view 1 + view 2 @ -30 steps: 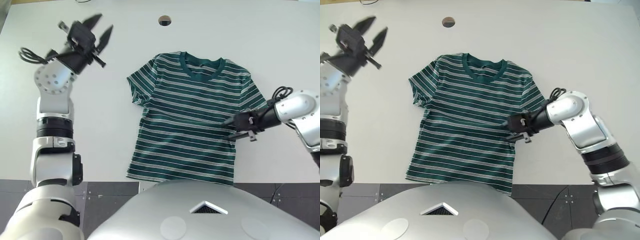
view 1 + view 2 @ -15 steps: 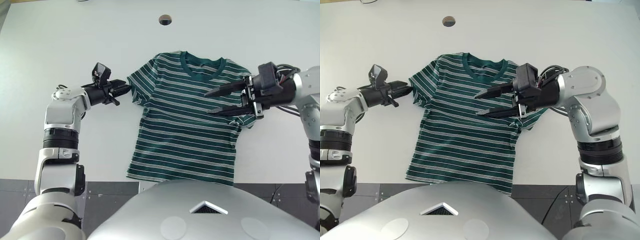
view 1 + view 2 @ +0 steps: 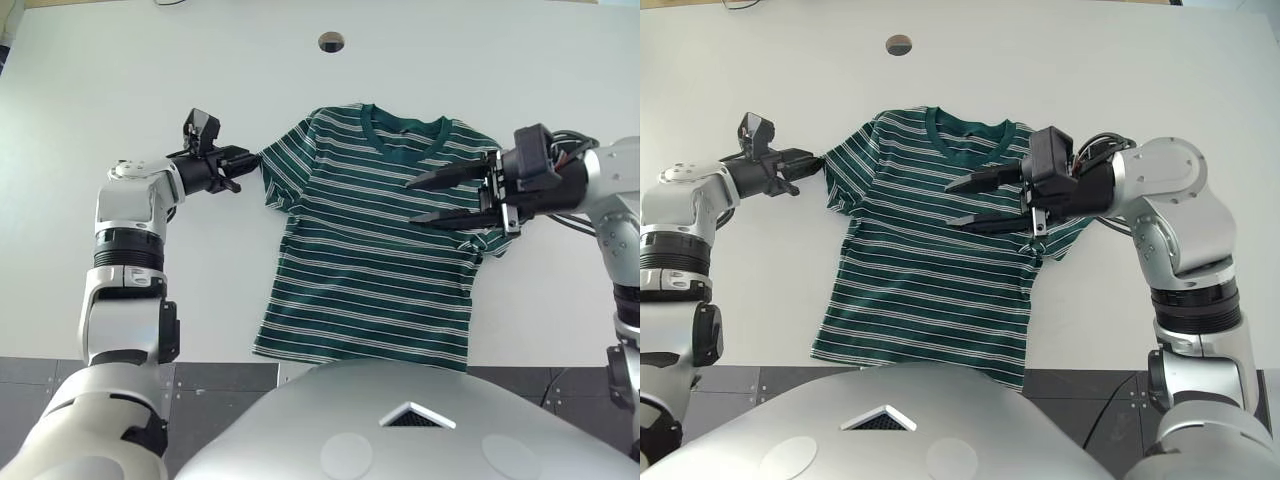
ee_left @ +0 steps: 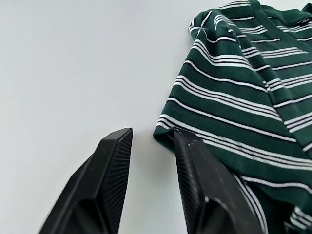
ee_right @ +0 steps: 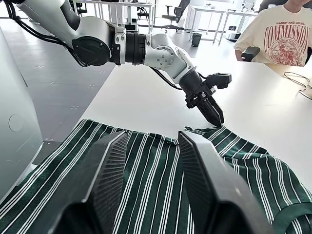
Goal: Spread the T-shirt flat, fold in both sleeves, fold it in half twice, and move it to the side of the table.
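T-shirt (image 3: 375, 240): dark green with thin white stripes, lying face up in the middle of the bench (image 3: 120, 60). Its collar points away from the robot and its hem lies along the near edge. The body is mostly flat, with light wrinkles.
Sleeve on the robot's left (image 3: 275, 175): short and a little bunched, with its hem edge turned toward the left claw.
Left claw (image 4: 152, 139): low over the bench, just beside that sleeve. Its two fingers are slightly parted, with bare bench between them. The corner of the sleeve hem touches the tip of one finger, and nothing is gripped.
Right claw (image 3: 412, 200): above the shirt's chest on the robot's right, pointing across the shirt. Its fingers are partly open and it holds nothing.
Sleeve on the robot's right: partly hidden behind the right claw.
Bench: plain white, with a small round hole (image 3: 330, 42) beyond the collar.
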Controlling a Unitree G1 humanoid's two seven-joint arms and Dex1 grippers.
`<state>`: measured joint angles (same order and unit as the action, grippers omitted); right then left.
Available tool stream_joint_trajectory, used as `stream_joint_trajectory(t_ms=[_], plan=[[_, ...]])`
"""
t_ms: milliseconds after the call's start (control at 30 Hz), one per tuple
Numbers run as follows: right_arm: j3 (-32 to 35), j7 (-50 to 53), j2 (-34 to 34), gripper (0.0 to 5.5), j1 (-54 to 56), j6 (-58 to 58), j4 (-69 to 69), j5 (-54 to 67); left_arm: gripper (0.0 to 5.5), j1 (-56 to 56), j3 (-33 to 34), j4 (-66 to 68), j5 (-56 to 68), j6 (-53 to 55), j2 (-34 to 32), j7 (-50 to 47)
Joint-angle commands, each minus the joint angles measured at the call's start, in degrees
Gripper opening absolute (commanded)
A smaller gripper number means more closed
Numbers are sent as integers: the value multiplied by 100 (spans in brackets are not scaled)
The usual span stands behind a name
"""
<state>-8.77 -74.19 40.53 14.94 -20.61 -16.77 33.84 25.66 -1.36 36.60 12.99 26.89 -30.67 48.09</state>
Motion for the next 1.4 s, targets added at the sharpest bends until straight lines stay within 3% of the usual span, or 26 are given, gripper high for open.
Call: stream_joint_trajectory(t_ms=[33, 233, 400, 500, 667, 867, 1100, 1400], plan=[[74, 53, 4, 193, 4, 65, 6, -98, 157, -49, -90, 291, -135, 190, 172, -58], [191, 441, -55, 193, 24, 138, 251, -389, 67, -87, -209, 268, -175, 235, 303, 19], [483, 2814, -478, 193, 639, 447, 1956, -1971, 12, -193, -256, 41, -132, 305, 340, 96], [797, 3372, -361, 193, 616, 861, 2562, -2374, 12, -255, -252, -76, -121, 337, 348, 66], [1335, 3589, -22, 193, -57, 1343, 2615, -2613, 12, -337, 40, -562, 104, 448, 338, -82], [1722, 3619, 197, 193, -1121, 1343, 2089, -2683, 12, -639, 489, -2241, 692, 1172, 203, -136], [1892, 3502, 72, 193, -2050, 157, 1034, -2229, 12, -821, 650, -3402, 1148, 1798, 335, -379], [2079, 3543, -168, 193, -2260, -812, 645, -1588, 12, -774, 413, -3890, 1473, 2176, 758, -734]])
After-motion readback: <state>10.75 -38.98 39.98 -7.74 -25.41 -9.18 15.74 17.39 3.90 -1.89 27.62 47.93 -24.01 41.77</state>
